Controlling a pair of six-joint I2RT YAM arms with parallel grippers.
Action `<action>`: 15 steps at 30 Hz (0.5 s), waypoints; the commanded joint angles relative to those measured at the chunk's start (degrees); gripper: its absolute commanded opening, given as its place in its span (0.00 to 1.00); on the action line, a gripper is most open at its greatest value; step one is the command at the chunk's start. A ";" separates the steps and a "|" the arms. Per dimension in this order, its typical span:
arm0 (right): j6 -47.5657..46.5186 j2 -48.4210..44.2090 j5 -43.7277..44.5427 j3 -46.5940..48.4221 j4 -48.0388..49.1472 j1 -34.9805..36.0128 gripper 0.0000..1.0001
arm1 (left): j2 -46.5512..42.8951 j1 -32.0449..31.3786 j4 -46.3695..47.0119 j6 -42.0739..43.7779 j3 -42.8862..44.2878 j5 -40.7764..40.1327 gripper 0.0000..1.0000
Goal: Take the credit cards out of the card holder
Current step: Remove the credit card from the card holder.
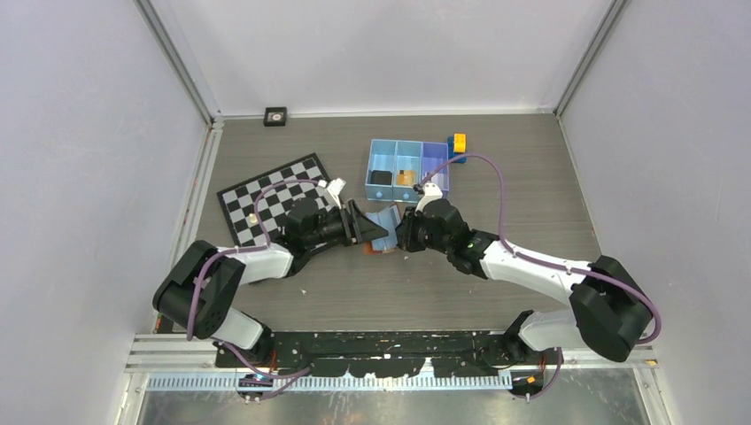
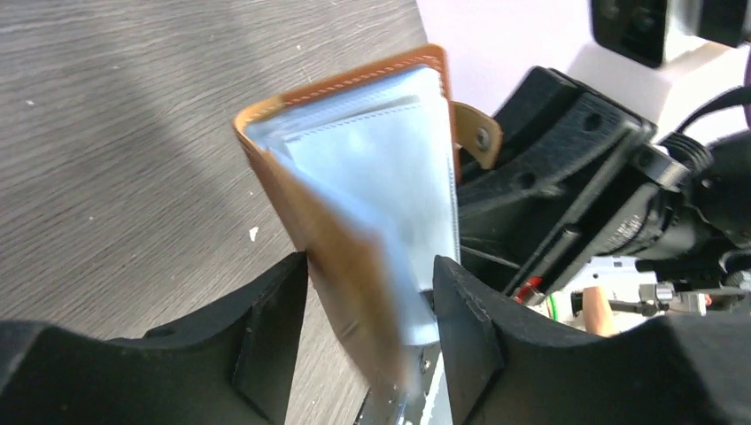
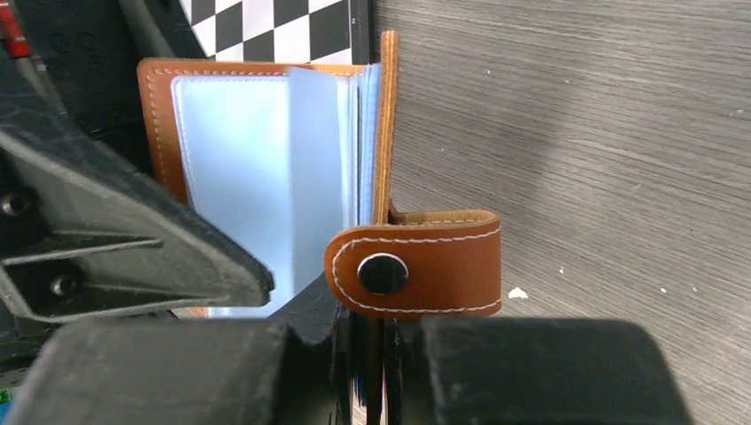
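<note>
We record the checked board [image 1: 270,199] lying toward the left edge of the worktop [image 1: 531,177]; it plays no part in the work. Next, the left pincer [image 2: 370,274] stands with its fingers [image 2: 274,328] apart, one on either side of the front leaf and pale sleeves of the card holder [image 2: 372,150]. Whether they press on these we cannot tell. The card holder is held open about the middle of the worktop, between the two arms and just on the near side of the blue tray [image 1: 407,142]. The right pincer [image 3: 383,354] is clamped on the back cover, beside the snap strap [image 3: 416,266]. Whether cards sit in the sleeves we cannot tell.

Our judgement is that the step in hand is spreading the leaves to reach a sleeve. To do it well, the right grip should be firm. The left should take one leaf only, near its free edge, and swing it outward gently, neither twisting the spine nor dragging the holder out of the right pincer.
</note>
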 commanded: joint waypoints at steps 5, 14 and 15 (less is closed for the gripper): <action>-0.90 -6.23 5.69 0.37 1.32 0.81 0.04 | -1.18 -0.10 -8.43 4.00 3.61 -4.23 0.87; -0.77 -0.86 6.78 4.12 -2.65 0.99 0.04 | -2.20 -0.10 -2.11 1.68 2.08 -2.29 1.00; -0.80 -0.17 7.28 4.68 -3.41 1.01 0.04 | -2.28 -0.10 0.74 0.87 1.47 -1.67 1.00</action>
